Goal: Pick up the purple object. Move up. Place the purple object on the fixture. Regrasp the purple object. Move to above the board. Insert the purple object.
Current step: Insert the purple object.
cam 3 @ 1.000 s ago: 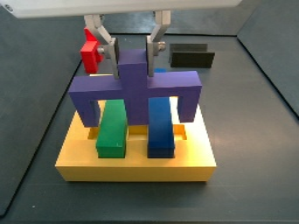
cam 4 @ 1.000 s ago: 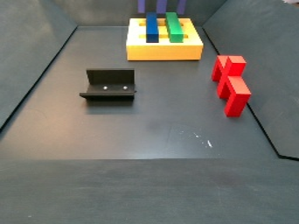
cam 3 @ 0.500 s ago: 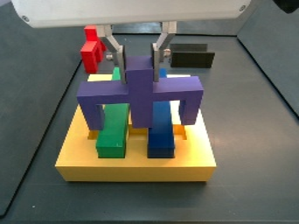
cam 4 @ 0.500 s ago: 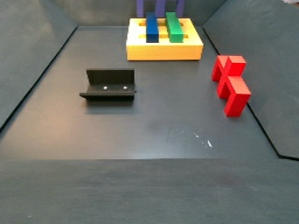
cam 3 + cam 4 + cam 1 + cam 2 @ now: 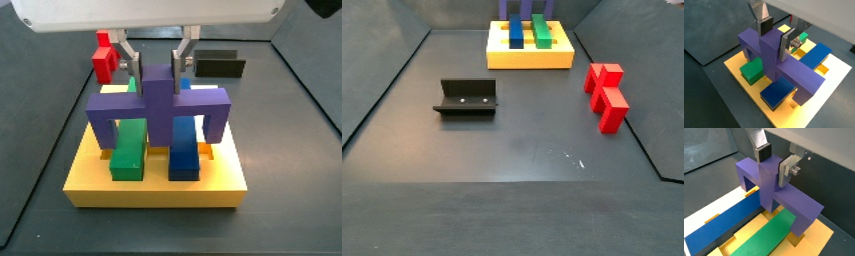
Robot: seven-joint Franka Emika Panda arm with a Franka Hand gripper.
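Directly beneath the gripper (image 5: 156, 66) lies the board (image 5: 155, 186), its green bar (image 5: 128, 147) and blue bar (image 5: 185, 148) running lengthwise under the fingers. The purple object (image 5: 158, 104) hangs clamped by its middle prong between the silver finger plates, crossbar lying square across both bars and its prongs pointing down toward the slots, so the coming move is, I judge, straight down. Against the picture a second ago it sits slightly lower over the board; the fixture (image 5: 466, 97) stands empty, well apart from the hand.
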